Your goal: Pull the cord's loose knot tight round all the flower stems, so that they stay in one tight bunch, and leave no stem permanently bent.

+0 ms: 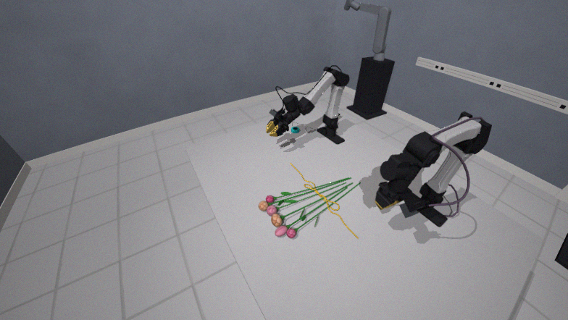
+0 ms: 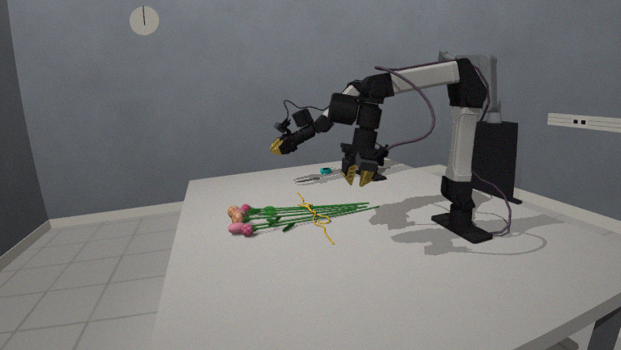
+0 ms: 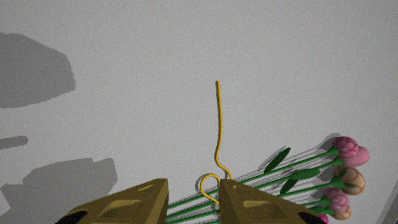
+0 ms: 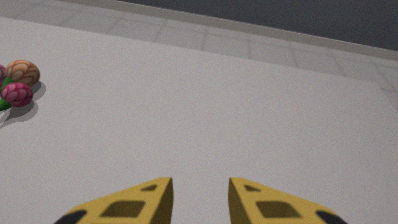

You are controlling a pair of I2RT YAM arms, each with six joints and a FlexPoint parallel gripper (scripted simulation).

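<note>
Several flowers with green stems [image 1: 345, 179] [image 2: 364, 203] [image 3: 182, 201] lie fanned on the table, blooms apart and stem ends closer together. The yellow cord [image 1: 357, 237] [image 2: 333, 242] [image 3: 220, 125] crosses the stems in a loose, open knot with small loops, its two tails stretched out on opposite sides. What passes under the stems is hidden. My left gripper [image 2: 357, 184] [image 3: 193, 187] is partly open and empty, pointing down above the table on the stem-end side. My right gripper [image 1: 271, 133] [image 4: 200, 187] is partly open and empty, raised beyond the far tail.
A small teal ring-shaped object [image 1: 295, 129] [image 2: 325, 170] lies on the table near the right arm's base. The blooms [image 1: 276, 219] [image 2: 238, 216] [image 3: 349, 180] [image 4: 23, 72] lie towards the table edge away from the arm bases. Leaves stick out from some stems.
</note>
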